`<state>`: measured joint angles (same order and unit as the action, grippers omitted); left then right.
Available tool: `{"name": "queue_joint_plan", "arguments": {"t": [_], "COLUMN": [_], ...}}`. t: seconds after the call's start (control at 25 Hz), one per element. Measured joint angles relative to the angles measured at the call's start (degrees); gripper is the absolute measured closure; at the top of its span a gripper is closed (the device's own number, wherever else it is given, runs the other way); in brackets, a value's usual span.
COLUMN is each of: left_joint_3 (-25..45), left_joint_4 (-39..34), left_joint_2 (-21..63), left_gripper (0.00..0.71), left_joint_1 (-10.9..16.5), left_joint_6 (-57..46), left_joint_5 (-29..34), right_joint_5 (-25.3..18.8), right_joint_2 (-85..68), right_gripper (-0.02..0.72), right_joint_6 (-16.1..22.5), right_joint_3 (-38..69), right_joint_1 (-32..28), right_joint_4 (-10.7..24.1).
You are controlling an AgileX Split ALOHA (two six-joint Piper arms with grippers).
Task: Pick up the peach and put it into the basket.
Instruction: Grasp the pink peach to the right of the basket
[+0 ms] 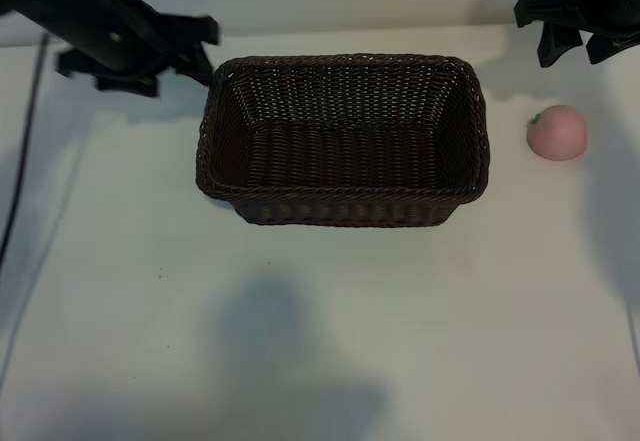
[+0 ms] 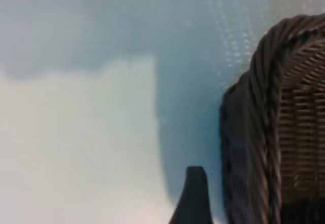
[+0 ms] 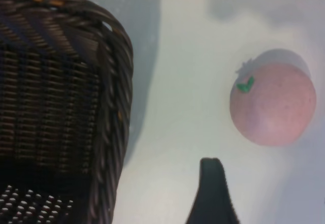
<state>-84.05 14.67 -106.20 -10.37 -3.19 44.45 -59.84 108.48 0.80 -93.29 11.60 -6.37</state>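
Dark wicker basket (image 1: 345, 141) sits empty mid-desk (image 1: 300, 341); the peach (image 1: 557, 132) lies untouched beside its right end — nothing done yet. My left gripper (image 1: 185, 56), by the basket's corner: open. My right gripper (image 1: 572, 36), fingers apart, hovers near the peach.

The table (image 1: 300, 331) is white and plain; it fills nearly the whole exterior view; soft grey shadows (image 1: 290, 361) lie on its near part, one broad patch below the middle and a fainter band along the left side. A thin dark cable (image 1: 22, 151) runs down the far left edge of the table, from the top corner toward the lower edge; it looks to hang above the surface, though this is hard to tell. A few tiny dark specks (image 1: 160, 277) mark the white surface left of the middle.
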Motion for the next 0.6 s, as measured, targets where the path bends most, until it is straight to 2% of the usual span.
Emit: {"name": "queue_joint_plan", "arguments": {"t": [0.16,0.32,0.48,0.6], "left_joint_3": [-0.04,-0.04,-0.04,-0.04], "left_joint_4": [-6.52,-9.83,-10.00,-10.13], "left_joint_2": [5.35,8.12,8.77,8.77], "left_gripper": [0.119,0.119,0.121,0.121], "left_joint_1": [0.00,0.00,0.00,0.00], "left_joint_6": [-3.34,-4.88,-4.94,-4.94], "left_joint_5": [3.78,5.07,5.98,6.47], "right_joint_5": [-0.12,-1.91,1.91,5.54], "right_joint_2": [0.00,0.67,3.46,6.05], "right_gripper": [0.196,0.196,0.196,0.196], "right_joint_6": [0.00,-0.06,0.19,2.48], "right_joint_3": [0.00,0.05,2.04,2.48], "right_joint_1": [0.00,0.00,0.00,0.00], "right_joint_4": [-1.05,-0.84,0.11,2.18]}}
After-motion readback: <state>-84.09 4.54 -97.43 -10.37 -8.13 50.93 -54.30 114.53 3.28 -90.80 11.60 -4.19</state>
